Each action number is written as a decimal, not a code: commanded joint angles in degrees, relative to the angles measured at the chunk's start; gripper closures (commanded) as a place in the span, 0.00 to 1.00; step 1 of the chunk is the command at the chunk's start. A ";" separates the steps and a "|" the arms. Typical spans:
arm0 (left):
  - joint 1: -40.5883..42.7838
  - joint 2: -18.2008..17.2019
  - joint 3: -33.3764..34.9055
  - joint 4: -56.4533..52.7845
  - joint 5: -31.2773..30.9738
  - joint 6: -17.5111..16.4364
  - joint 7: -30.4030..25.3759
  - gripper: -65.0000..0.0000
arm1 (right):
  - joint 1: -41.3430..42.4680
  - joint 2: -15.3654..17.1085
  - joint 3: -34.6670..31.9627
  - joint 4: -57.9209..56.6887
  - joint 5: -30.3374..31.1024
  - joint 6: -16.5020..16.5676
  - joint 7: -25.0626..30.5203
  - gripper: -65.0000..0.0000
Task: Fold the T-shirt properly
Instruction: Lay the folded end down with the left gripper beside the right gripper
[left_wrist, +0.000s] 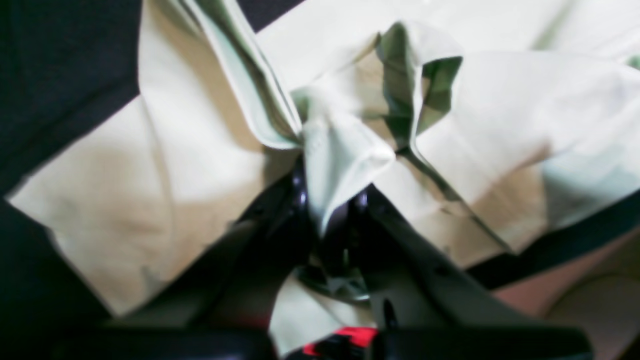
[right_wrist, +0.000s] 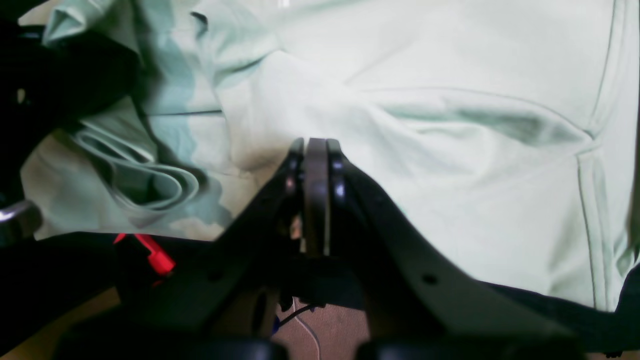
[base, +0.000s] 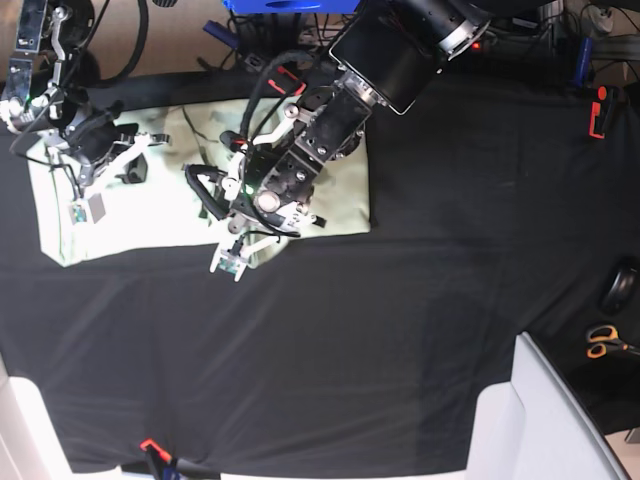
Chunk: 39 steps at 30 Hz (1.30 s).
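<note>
1. Black fingers of the left gripper sat right under the left wrist camera, pinched on a bunched fold of the shirt.
2. That fold stood up from the rest of the cloth, so the step looked like carrying one part over to fold it.
3. To do it well, I think the left arm should lift a little, move slowly, and lay the fold flat so no lumps stay under it.
4. The right gripper was squeezed shut with nothing in it that I could see, its tips right over the shirt's flat part.
5. The shirt lay on the black tablecloth, near the far left side in the base view.
6. Its long way ran left to right there; I could not tell which end was the neck.
</note>
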 joint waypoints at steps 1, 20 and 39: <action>-1.10 0.95 0.10 0.84 -0.89 0.19 -0.60 1.00 | 0.42 0.52 0.21 0.83 0.72 0.26 0.90 1.00; -2.15 0.95 3.70 -2.24 -1.85 0.28 -0.86 1.00 | 0.33 0.61 0.21 0.74 0.72 0.26 0.90 1.00; -2.86 0.95 3.70 5.06 -9.76 0.01 -0.86 0.37 | 0.51 0.61 0.03 0.65 0.72 0.26 0.90 1.00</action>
